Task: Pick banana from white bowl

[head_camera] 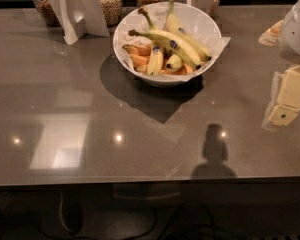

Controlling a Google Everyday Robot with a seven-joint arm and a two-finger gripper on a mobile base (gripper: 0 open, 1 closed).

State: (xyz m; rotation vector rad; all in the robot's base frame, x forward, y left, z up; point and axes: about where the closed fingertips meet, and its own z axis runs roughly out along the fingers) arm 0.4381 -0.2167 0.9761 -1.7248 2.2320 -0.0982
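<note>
A big brown table with a bowl on it

The shiny brown table (90, 84) shows bright spots of light. The white bowl (200, 19) sits on it near the back, in the middle, and casts a dark shadow to the front. Glass jars (109, 1) stand in a row along the back edge. A folded white card (75, 9) stands up just left of the bowl. The gripper (285, 109) hangs over the right side of the table, well apart from the bowl.
</note>
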